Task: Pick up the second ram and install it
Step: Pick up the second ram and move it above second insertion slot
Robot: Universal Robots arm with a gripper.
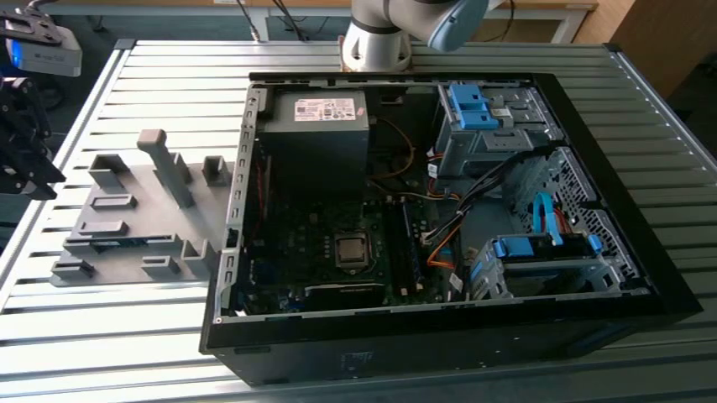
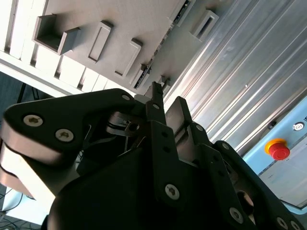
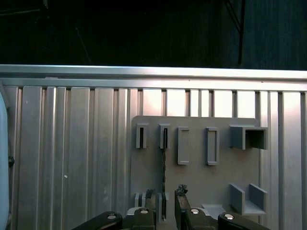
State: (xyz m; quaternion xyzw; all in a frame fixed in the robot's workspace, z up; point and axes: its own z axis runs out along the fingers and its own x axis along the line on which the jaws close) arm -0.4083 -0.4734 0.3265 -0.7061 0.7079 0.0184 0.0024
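You have a ribbed metal table [image 1: 112,353] here. On it, the grey fixture plate [image 1: 151,222] sits left of frame, the open computer case [image 1: 448,336] centre-right.

The gripper [image 1: 32,180], a dark assembly, hangs at the exterior view's left edge. Just beside and below it, a grey fixture plate [image 1: 134,227] with upright blocks lies on the ribbed aluminium table [image 1: 146,336]. A thin dark strip, the second ram [image 1: 123,243], stands on edge in the plate, near the gripper. Beyond the plate, well apart from the gripper, sits an open computer case [image 1: 448,340] showing its motherboard [image 1: 291,243], processor [image 1: 352,249], power supply [image 1: 316,126] and blue drive brackets [image 1: 476,105].
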